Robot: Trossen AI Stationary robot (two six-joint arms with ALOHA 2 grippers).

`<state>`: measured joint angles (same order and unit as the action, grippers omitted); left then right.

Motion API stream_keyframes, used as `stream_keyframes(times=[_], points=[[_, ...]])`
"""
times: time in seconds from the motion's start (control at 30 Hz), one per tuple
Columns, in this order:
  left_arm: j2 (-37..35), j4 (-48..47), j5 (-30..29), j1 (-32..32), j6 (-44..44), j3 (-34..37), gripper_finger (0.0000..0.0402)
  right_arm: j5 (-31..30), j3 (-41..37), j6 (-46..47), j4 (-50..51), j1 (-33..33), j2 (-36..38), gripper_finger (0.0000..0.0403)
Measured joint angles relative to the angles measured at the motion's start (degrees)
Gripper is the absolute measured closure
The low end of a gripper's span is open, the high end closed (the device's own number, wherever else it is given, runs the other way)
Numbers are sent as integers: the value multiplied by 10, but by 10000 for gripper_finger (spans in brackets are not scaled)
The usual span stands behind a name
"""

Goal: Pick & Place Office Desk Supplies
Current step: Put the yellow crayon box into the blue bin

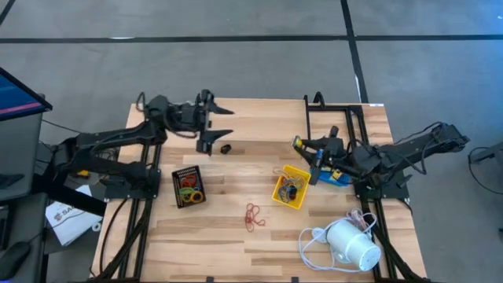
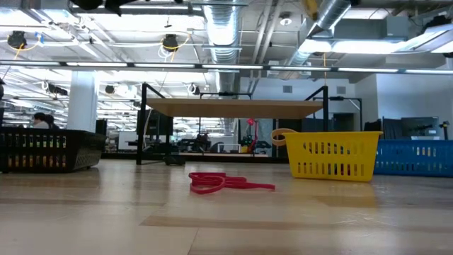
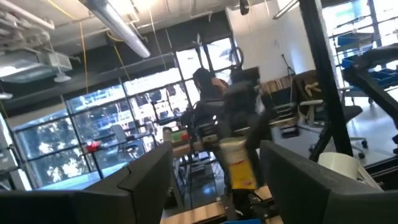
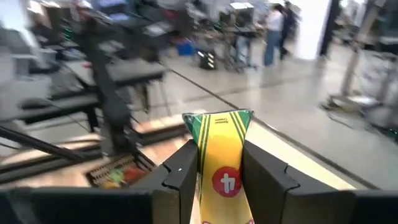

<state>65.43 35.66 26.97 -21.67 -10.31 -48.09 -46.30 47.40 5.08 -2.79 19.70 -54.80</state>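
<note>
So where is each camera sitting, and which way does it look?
High view: above the table, looking straight down; shows both arms, left gripper and right gripper.
Low view: at tabletop height, looking level across at the red rubber bands; no arm shows.
Left wrist view: on the left arm, looking across at the right arm; its own open fingers show.
Right wrist view: on the right arm; its fingers clamp a yellow crayon box.
Shared: the crayon box also appears in the left wrist view.
</note>
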Motion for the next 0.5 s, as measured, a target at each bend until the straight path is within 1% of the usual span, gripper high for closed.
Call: stream_keyframes(times=[0.1, 0.17, 0.23, 0.4, 0.5], points=[[-23, 0, -7, 0, -2, 26, 167, -34, 0, 56, 90, -1, 19, 293], [-28, -1, -15, 0, -2, 39, 167, -54, 0, 116, 172, -5, 32, 293], [-29, -2, -21, 0, -2, 47, 167, -65, 0, 198, 276, -10, 41, 293], [-25, -6, -21, -1, -4, 50, 165, -62, 0, 378, 471, -16, 43, 293], [-25, -6, -21, -1, -4, 50, 165, -26, 0, 481, 585, -15, 41, 293]])
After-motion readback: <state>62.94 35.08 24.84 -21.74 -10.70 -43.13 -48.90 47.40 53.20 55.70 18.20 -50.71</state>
